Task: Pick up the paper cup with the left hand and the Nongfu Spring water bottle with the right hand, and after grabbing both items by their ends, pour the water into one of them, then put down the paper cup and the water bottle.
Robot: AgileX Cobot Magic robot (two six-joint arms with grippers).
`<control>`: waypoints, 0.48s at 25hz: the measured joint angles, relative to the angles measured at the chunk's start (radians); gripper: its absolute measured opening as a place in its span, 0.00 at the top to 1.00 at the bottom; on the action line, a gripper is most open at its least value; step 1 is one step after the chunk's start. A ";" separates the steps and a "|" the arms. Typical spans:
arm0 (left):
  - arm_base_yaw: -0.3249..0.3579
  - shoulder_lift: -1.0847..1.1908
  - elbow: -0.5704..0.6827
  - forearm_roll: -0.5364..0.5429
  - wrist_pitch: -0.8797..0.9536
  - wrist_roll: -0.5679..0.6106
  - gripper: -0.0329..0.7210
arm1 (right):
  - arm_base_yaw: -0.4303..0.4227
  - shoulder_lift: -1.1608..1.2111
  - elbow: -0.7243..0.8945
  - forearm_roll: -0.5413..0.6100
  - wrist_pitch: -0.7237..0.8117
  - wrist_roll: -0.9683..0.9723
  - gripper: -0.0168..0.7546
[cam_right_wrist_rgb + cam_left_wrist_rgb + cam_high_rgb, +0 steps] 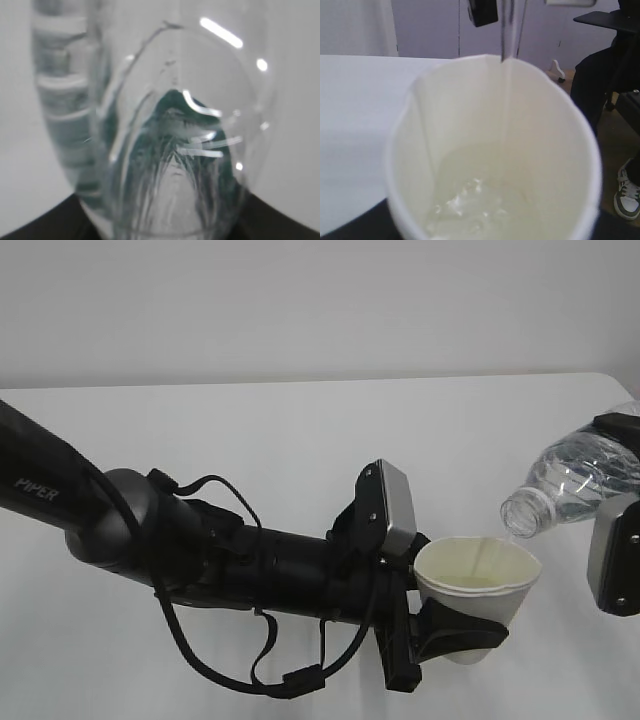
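A plain pale wall (320, 300) runs behind the white table (280, 440), evenly lit, without windows on that side. In the left wrist view the tabletop's curved edge gives way on the right to a tan floor (615, 145), with a lilac-grey wall panel (430, 30) behind. A dark piece of furniture (607, 20) stands there, and a white-and-green sneaker (627, 197) (someone's foot, apparently) rests on the floor.

— Where does the exterior view sit?
— In front of me, slanting down across the white surface (300, 430) toward its far edge.
— And your wrists?
— My left one peers closely into the paper cup (495, 165); my right presses against the bottle (170, 150). All three share the cup-and-bottle spot near the surface's right edge.
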 joint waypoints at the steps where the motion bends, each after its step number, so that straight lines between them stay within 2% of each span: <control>1: 0.000 0.000 0.000 0.000 0.000 0.000 0.45 | 0.000 0.000 0.000 0.000 0.000 0.000 0.52; 12: 0.000 0.000 0.000 -0.004 0.000 0.000 0.45 | 0.000 0.000 0.000 0.000 -0.009 0.000 0.52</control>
